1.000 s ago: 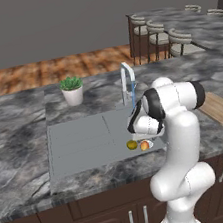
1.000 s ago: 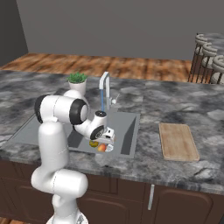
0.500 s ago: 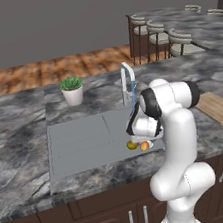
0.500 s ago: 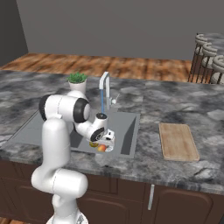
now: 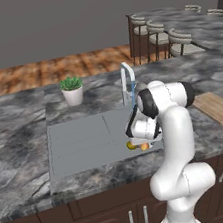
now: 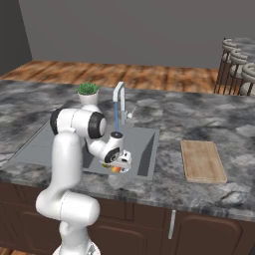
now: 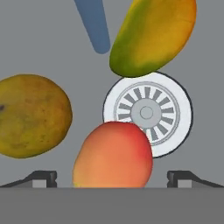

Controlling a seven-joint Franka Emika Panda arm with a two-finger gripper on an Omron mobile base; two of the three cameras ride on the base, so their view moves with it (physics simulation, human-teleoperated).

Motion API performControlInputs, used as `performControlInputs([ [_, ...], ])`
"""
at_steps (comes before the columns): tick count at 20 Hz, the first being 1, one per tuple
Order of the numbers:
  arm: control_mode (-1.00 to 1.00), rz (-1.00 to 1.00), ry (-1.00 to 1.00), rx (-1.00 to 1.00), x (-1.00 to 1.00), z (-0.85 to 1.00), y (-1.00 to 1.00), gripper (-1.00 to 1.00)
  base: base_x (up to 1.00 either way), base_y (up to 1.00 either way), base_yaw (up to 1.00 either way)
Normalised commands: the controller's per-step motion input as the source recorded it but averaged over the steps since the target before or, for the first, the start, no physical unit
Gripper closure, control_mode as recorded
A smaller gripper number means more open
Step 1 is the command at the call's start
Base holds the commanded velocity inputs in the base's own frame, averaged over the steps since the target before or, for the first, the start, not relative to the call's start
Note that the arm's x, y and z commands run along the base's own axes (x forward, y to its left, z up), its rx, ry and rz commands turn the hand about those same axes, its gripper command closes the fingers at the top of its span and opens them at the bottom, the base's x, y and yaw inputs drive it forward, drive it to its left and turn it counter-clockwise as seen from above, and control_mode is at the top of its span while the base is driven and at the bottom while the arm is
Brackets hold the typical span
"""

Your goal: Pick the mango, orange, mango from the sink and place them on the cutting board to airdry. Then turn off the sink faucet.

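Lower than 1 second ago, the gripper hangs over the orange at bottom centre of the hand view, beside the sink drain. It sits between the fully spread, empty fingers. 2 mangoes lie left and above.

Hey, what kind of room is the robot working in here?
It looks like a kitchen, a rendered one: a marble-look counter with a recessed sink and gooseneck faucet, dark wooden cabinets below, and a cutting board beside the basin.
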Motion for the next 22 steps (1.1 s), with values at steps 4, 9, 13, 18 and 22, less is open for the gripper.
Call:
performControlInputs([
  [4,-1.0,0.0,0.02,0.0,0.19,-0.22,0.0,-1.0,0.0,0.0,0.0],
  [9,-1.0,0.0,0.03,0.0,0.08,-0.15,0.0,1.0,0.0,0.0,0.0],
  [13,-1.0,-0.01,0.0,0.02,-0.05,0.12,-0.09,1.0,0.0,0.0,0.0],
  [18,-1.0,0.0,0.01,0.04,-0.06,0.34,-0.07,1.0,0.0,0.0,0.0],
  [22,-1.0,0.0,0.0,0.01,-0.08,0.58,-0.16,1.0,0.0,0.0,0.0],
])
